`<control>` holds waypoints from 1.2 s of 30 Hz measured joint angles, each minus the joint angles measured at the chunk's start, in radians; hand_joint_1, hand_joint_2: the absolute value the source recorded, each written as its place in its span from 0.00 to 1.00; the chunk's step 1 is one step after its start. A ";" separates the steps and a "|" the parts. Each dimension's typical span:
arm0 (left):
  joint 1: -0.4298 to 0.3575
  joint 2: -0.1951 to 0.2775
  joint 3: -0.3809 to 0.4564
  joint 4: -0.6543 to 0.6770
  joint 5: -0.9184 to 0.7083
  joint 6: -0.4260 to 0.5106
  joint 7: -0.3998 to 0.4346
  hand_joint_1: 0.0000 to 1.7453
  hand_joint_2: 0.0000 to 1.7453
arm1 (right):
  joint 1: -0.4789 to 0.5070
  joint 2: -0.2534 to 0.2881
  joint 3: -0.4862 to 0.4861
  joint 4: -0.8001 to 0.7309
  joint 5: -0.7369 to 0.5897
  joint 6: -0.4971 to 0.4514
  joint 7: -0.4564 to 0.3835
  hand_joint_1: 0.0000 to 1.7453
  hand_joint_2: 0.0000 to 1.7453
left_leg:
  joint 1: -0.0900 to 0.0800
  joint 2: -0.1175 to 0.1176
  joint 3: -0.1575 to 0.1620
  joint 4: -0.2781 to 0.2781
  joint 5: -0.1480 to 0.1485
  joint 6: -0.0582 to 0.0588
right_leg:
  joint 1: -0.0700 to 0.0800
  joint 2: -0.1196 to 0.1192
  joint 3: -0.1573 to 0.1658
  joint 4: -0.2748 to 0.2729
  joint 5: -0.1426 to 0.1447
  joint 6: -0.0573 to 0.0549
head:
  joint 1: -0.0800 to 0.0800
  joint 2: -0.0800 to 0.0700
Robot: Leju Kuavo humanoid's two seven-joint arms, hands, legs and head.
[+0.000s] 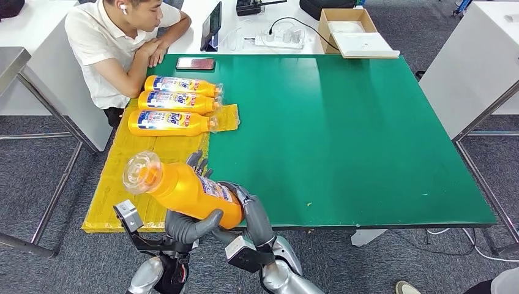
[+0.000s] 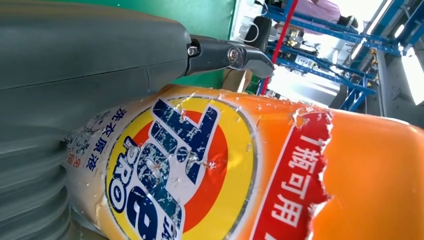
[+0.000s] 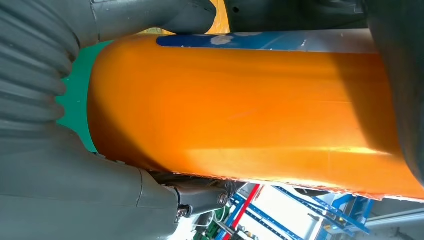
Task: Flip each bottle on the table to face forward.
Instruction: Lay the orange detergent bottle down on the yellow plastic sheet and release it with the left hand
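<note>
Holding the orange plastic detergent bottle (image 1: 186, 191) off the table, both hands grip it near the front edge, at about 7 o'clock of the green table top (image 1: 343, 135). Left hand (image 1: 191, 225) cups the bottle's middle from beneath; right hand (image 1: 254, 214) wraps the base end from the 3 o'clock side. Clear cap (image 1: 141, 172) points toward 10 o'clock.

Step in hand looks like the turn-over: rotate the bottle about its long axis between both hands until the printed label faces up, keep it level, then set it on the yellow mat (image 1: 122, 177) just at 6 o'clock of the three orange bottles (image 1: 174, 104) lying in a row, caps at 3 o'clock like theirs. One hand should stay firm while the other regrips; the smooth plastic may slip.

Hard to tell: right fingertips are hidden behind the bottle; in the head view the label is mostly turned away, so its facing is unclear. Left wrist view cuts off the torn label (image 2: 200, 170); right wrist view gives plain orange side, cap out of frame. A seated person (image 1: 116, 49) is cropped at 11 o'clock.
</note>
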 joint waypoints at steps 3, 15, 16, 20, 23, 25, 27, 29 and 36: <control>0.001 -0.002 0.002 0.000 0.009 -0.003 -0.006 0.14 1.00 | -0.005 -0.001 0.008 0.004 -0.007 0.001 0.000 1.00 1.00 | 0.000 0.000 0.000 0.000 0.000 0.000 | 0.000 0.000 0.000 0.000 0.000 0.000 | 0.000 0.000; -0.002 0.000 0.010 -0.013 -0.053 0.024 -0.058 1.00 1.00 | -0.006 -0.003 0.045 0.029 -0.042 0.041 0.000 0.00 0.00 | 0.000 0.000 0.000 0.000 0.000 0.000 | 0.000 0.000 0.000 0.000 0.000 0.000 | 0.000 0.000; -0.002 0.002 0.012 -0.013 -0.060 0.038 -0.054 1.00 1.00 | -0.003 -0.003 0.046 0.032 -0.041 0.044 0.000 0.00 0.00 | 0.000 0.000 0.000 0.000 0.000 0.000 | 0.000 0.000 0.000 0.000 0.000 0.000 | 0.000 0.000; -0.002 0.020 0.028 -0.005 -0.094 0.106 -0.007 1.00 1.00 | 0.026 -0.011 0.041 0.036 -0.032 0.036 0.000 0.00 0.00 | 0.000 0.000 0.000 0.000 0.000 0.000 | 0.000 0.000 0.000 0.000 0.000 0.000 | 0.000 0.000; -0.001 0.039 0.059 0.010 -0.102 0.145 0.024 1.00 1.00 | 0.065 -0.026 0.027 0.032 -0.033 0.027 0.000 0.00 0.00 | 0.000 0.000 -0.001 0.000 0.000 0.000 | 0.000 0.000 0.000 0.000 0.000 0.000 | 0.000 0.000; 0.003 0.051 0.097 0.019 -0.110 0.167 0.031 1.00 1.00 | 0.101 -0.042 0.004 0.016 -0.044 0.014 0.000 0.00 0.00 | 0.000 0.000 -0.001 0.000 0.000 0.000 | 0.000 0.000 -0.001 0.000 0.000 0.000 | 0.000 0.000; 0.014 0.061 0.133 0.022 -0.123 0.177 0.034 1.00 1.00 | 0.136 -0.060 -0.029 -0.007 -0.057 -0.006 0.000 0.00 0.00 | 0.000 -0.002 -0.001 0.000 0.000 0.000 | 0.000 0.000 -0.001 0.000 0.000 0.000 | 0.000 0.000; 0.024 0.066 0.156 0.022 -0.132 0.182 0.037 1.00 1.00 | 0.160 -0.074 -0.061 -0.030 -0.067 -0.025 0.000 0.00 0.00 | 0.000 -0.001 -0.002 0.000 0.000 0.000 | 0.000 0.000 -0.001 0.000 0.000 0.000 | 0.000 0.000; 0.036 0.079 0.201 0.022 -0.156 0.204 0.045 1.00 1.00 | 0.214 -0.101 -0.138 -0.105 -0.066 -0.073 0.000 0.00 0.00 | 0.000 -0.001 -0.002 0.000 0.000 0.000 | 0.000 0.000 -0.001 0.000 0.000 0.000 | 0.000 0.000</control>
